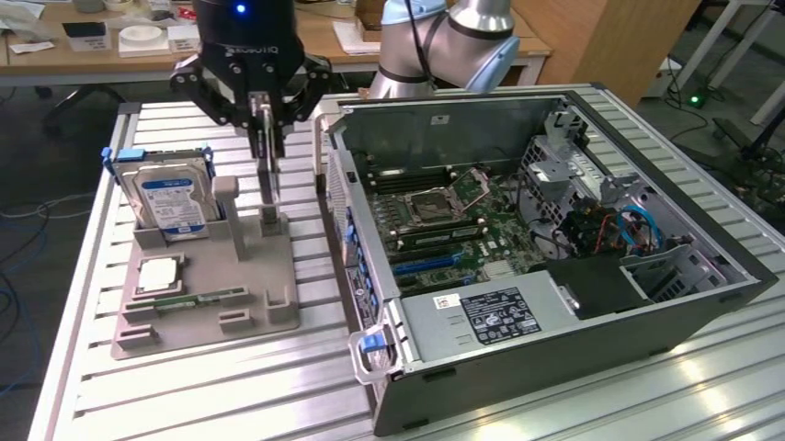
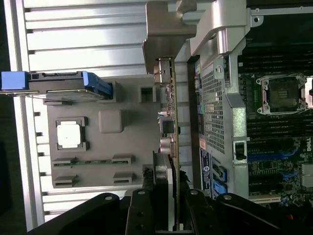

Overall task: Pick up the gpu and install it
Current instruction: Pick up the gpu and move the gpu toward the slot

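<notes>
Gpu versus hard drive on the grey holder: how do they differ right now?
The gpu is a thin card seen edge-on; the hard drive is a thicker silver block with a blue-and-white label. The jaws of the gripper clamp the gpu; the hard drive is untouched. The hard drive wears blue side rails, the gpu none. Both stand upright on the grey holder.

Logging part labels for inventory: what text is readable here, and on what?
"ROBOTIQ", upside down, on the body of the gripper.
Blue-white label on the hard drive: too small to read.
Black label on the power supply: too small to read.
On the gpu: nothing readable.
</notes>
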You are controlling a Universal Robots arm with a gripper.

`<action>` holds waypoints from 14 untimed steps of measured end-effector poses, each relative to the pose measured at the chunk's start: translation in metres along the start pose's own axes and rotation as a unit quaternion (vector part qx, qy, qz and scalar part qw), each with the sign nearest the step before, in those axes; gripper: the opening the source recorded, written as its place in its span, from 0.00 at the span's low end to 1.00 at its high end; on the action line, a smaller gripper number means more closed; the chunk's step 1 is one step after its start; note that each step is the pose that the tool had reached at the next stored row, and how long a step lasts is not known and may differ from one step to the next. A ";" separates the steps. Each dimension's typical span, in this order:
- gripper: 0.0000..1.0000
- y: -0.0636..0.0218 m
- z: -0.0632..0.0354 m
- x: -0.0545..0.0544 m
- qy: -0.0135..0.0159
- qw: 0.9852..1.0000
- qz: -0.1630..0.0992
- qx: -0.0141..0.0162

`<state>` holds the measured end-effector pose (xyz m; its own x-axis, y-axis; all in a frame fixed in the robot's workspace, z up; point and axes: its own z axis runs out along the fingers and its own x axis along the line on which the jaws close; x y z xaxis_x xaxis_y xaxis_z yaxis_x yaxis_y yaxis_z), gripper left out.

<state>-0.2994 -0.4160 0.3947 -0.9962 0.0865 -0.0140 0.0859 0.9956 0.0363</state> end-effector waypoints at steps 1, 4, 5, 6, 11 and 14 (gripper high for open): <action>0.28 0.0002 0.0000 -0.003 0.000 1.000 0.000 0.000; 0.28 0.0010 0.0003 -0.011 0.000 1.000 0.000 0.000; 0.28 0.0012 0.0003 -0.014 0.000 1.000 0.000 0.000; 0.28 0.0015 0.0003 -0.017 0.000 1.000 0.000 0.000; 0.28 0.0028 0.0006 -0.032 0.000 1.000 0.000 0.000; 0.28 0.0035 0.0007 -0.041 0.000 1.000 0.000 0.000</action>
<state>-0.2579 -0.4160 0.3947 -0.9961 0.0868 -0.0141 0.0863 0.9956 0.0363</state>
